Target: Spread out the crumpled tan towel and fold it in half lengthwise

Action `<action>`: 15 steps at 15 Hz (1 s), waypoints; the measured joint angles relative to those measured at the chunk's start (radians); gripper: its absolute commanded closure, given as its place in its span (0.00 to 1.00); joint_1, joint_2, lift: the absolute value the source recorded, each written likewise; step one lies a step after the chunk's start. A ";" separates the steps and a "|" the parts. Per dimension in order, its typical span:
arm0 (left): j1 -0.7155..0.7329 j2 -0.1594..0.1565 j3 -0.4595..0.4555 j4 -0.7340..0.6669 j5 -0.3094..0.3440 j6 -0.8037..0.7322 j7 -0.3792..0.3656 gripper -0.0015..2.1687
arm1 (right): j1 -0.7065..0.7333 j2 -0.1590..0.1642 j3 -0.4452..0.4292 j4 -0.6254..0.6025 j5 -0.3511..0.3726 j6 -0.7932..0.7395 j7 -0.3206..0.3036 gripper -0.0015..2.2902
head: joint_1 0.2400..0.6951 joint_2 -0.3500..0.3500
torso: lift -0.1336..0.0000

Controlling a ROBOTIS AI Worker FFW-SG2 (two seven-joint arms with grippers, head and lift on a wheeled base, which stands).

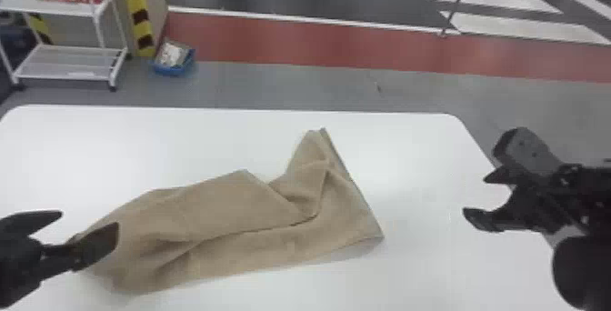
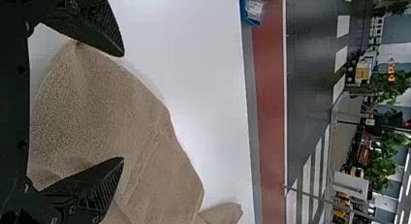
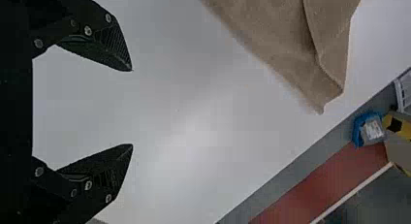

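The tan towel (image 1: 218, 214) is laid out on the tabletop (image 1: 136, 151) in a crumpled strip, stretched from the near left toward the middle, with its right end drawn up into a peak that is pointed at the far edge. It is crossed by a long crease, and layers are bunched below the peak. By this, the spreading step is judged to be in hand; the lengthwise fold is not yet begun.

The left gripper (image 1: 89, 220) is placed at the towel's left end, its fingers parted, with cloth seen between them in the left wrist view but not pinched. The right gripper (image 1: 475, 195) is held well apart from the towel, on the right, its fingers also parted and nothing grasped.

Next, a corner or edge is best taken at each end, so that the cloth can be drawn out and the tucked layers freed. Care is called for: if only an upper layer is caught, the bunching may merely be dragged along. Only once flat should one long edge be brought over to the other.
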State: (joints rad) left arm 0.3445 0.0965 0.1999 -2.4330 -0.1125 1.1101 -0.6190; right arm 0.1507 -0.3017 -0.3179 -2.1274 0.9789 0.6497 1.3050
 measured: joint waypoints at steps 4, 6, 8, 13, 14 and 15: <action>0.018 -0.001 0.037 0.028 0.088 -0.019 0.014 0.07 | -0.004 0.049 -0.159 0.031 -0.232 0.199 -0.442 0.07 | 1.00 0.00 | 0.07; 0.039 -0.005 0.046 0.048 0.159 -0.053 0.026 0.08 | -0.021 0.082 -0.230 0.080 -0.362 0.234 -0.592 0.07 | 1.00 0.00 | 0.07; 0.060 -0.004 0.056 0.062 0.217 -0.063 0.021 0.09 | -0.033 0.103 -0.283 0.122 -0.439 0.256 -0.640 0.07 | 1.00 0.00 | 0.07; 0.100 -0.001 0.077 0.075 0.288 -0.020 0.066 0.10 | -0.014 0.122 -0.328 0.118 -0.470 0.261 -0.620 0.07 | 1.00 0.00 | 0.07; 0.100 -0.001 0.077 0.082 0.284 -0.011 0.096 0.10 | -0.010 0.124 -0.328 0.112 -0.471 0.259 -0.620 0.07 | 1.00 0.00 | 0.07; 0.094 -0.001 0.078 0.095 0.280 -0.018 0.127 0.10 | -0.007 0.126 -0.327 0.109 -0.472 0.257 -0.619 0.07 | 1.00 0.00 | 0.07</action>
State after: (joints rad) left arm 0.4388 0.0951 0.2776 -2.3378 0.1672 1.0925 -0.4921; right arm 0.1437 -0.1758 -0.6450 -2.0183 0.5068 0.9069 0.6862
